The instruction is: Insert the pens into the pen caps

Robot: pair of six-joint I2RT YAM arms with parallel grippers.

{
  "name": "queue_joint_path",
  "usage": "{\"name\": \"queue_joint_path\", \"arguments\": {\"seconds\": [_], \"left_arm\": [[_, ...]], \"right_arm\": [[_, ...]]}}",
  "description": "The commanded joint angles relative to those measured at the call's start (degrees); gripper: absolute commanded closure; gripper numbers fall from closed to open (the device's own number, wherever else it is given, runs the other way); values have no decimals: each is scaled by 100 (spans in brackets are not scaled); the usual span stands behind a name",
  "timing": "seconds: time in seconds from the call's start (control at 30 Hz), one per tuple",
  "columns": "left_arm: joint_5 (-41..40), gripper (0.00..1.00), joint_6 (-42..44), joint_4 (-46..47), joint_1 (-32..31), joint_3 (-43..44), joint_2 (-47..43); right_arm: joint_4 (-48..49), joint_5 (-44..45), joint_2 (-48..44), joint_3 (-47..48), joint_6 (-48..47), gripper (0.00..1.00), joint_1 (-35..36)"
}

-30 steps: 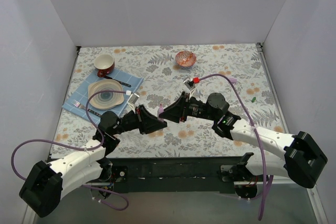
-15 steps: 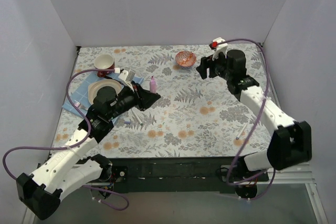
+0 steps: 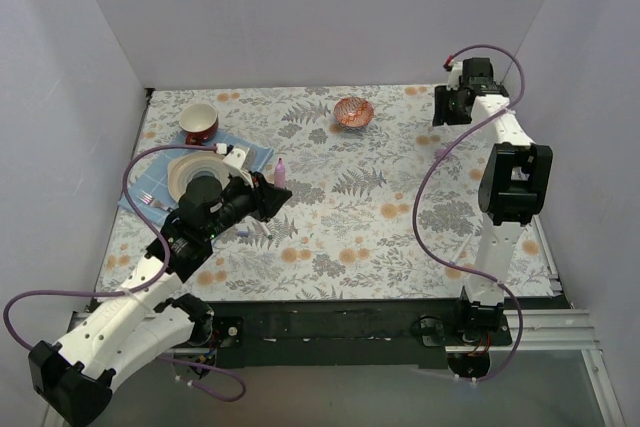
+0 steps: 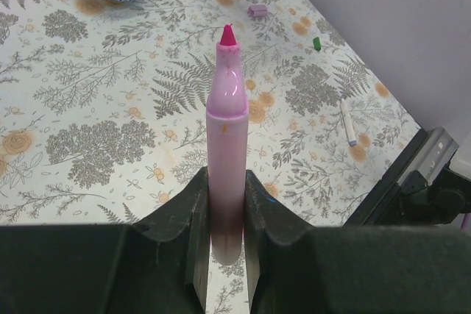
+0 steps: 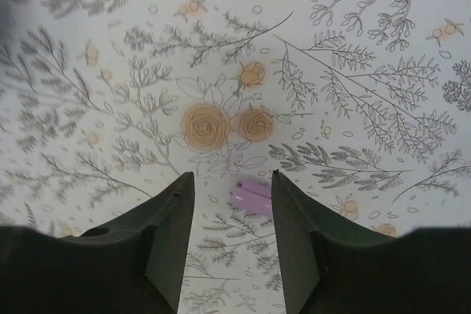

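My left gripper [image 3: 272, 190] is shut on the pale-pink marker [image 4: 224, 130], which stands upright between the jaws with its pink tip [image 4: 228, 34] bare. It also shows in the top view [image 3: 280, 171]. My right gripper [image 3: 442, 112] is open, low over the far right of the table. In the right wrist view the pink cap [image 5: 252, 195] lies on the cloth between the fingers, close to the right one, below them. The left wrist view shows the pink cap [image 4: 257, 11], a green cap [image 4: 317, 43] and a white pen [image 4: 348, 123]. Another white pen [image 3: 256, 232] lies by my left arm.
An orange patterned bowl [image 3: 353, 111] stands at the back middle. A red cup [image 3: 198, 123], a plate [image 3: 185, 169] and dark-handled cutlery sit on a blue cloth [image 3: 254, 155] at the left. White walls close the table on three sides.
Both grippers met at the table's middle a second ago. My left arm has drawn back left with the marker. My right arm has swung to the far right back, over the pink cap.
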Motion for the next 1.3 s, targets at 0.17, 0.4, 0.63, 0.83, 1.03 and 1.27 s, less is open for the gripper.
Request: {"name": "queue_joint_path", "arguments": {"seconds": [0.17, 0.4, 0.63, 0.83, 1.03, 1.27], "left_arm": [[-53, 100, 155, -82, 49, 62, 163], [0, 100, 182, -56, 49, 79, 145], [-44, 100, 199, -56, 49, 53, 48], [-17, 100, 217, -47, 49, 53, 4], [26, 100, 208, -56, 49, 53, -4], [18, 100, 226, -56, 49, 53, -39]], "right_arm": [[93, 834, -32, -131, 3706, 42, -337], [-109, 1828, 47, -325, 4390, 32, -355], [-241, 1504, 91, -527, 5411, 38, -364], [-294, 1662, 161, -554, 5561, 39, -346], [-443, 1680, 346, -379, 5508, 41, -276], [-734, 1856, 583, -132, 5297, 41, -170]]}}
